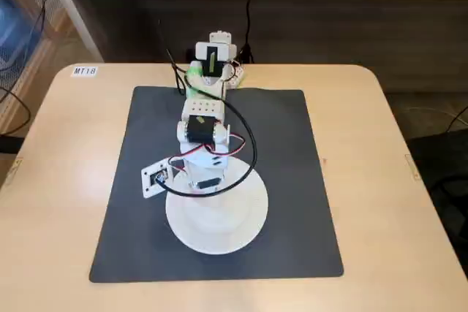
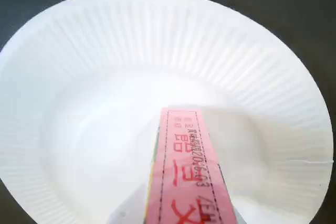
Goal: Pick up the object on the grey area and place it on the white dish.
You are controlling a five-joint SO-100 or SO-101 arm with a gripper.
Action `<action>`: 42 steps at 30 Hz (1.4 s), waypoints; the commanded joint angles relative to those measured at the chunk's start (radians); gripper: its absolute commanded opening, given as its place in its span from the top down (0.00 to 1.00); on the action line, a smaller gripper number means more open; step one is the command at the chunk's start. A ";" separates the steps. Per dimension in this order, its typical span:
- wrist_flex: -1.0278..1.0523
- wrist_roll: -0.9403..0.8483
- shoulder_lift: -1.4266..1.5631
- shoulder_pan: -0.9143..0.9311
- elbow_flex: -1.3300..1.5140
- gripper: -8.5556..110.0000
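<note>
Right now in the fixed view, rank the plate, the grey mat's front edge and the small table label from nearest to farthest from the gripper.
1. The plate: directly under the gripper, which the arm hides in this view.
2. The mat's front edge: just beyond the plate, toward the bottom of the picture.
3. The table label: far upper left corner of the table.

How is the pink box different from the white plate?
The pink box is a narrow rectangle, while the white plate is round. The box has red print on it; the plate is plain, with a ridged rim. In the wrist view the box covers only a small part of the plate, which is much wider. In that view, both lie over the dark mat.
</note>
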 commanded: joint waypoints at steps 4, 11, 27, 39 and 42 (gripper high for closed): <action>0.008 -0.006 0.009 -0.015 -0.054 0.84; 0.009 -0.005 0.032 -0.018 -0.046 0.74; 0.012 0.051 0.118 0.012 0.069 0.55; 0.012 0.054 0.230 0.018 0.170 0.50; 0.012 0.054 0.272 0.018 0.209 0.49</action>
